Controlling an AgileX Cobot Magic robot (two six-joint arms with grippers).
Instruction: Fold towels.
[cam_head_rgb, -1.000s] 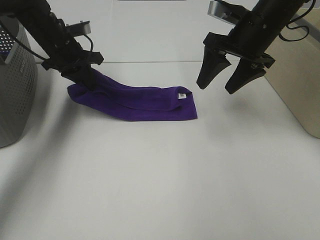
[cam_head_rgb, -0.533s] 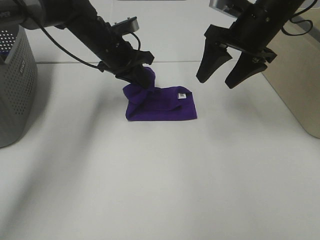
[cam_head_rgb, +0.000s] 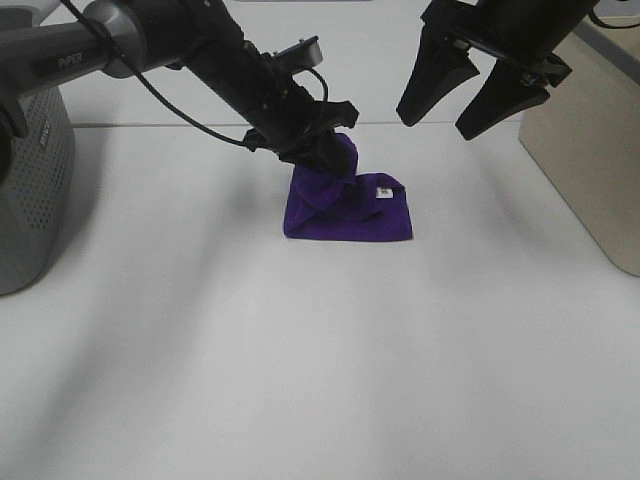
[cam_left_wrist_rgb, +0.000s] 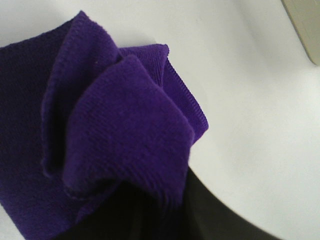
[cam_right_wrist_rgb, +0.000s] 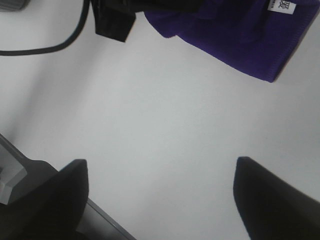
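A: High view?
B: Purple towel (cam_head_rgb: 348, 212) bunched on the white table (cam_head_rgb: 300, 360), right of centre, white tag (cam_head_rgb: 383, 194) facing up. Left gripper (cam_head_rgb: 322, 157) reaches across the middle, clamped on the towel's raised left end, which hangs over the flat part. Right gripper (cam_head_rgb: 438, 122) hovers up and to the right, fingers spread wide, holding nothing. Grey basket (cam_head_rgb: 30, 170) far left (cut off by the frame).
A: Left wrist?
B: Purple folds pinched against a dark finger (cam_left_wrist_rgb: 200, 217), table behind.
A: Right wrist?
B: Two fingertips (cam_right_wrist_rgb: 55, 195) well apart over bare table. Towel corner and tag beyond, not touching them.
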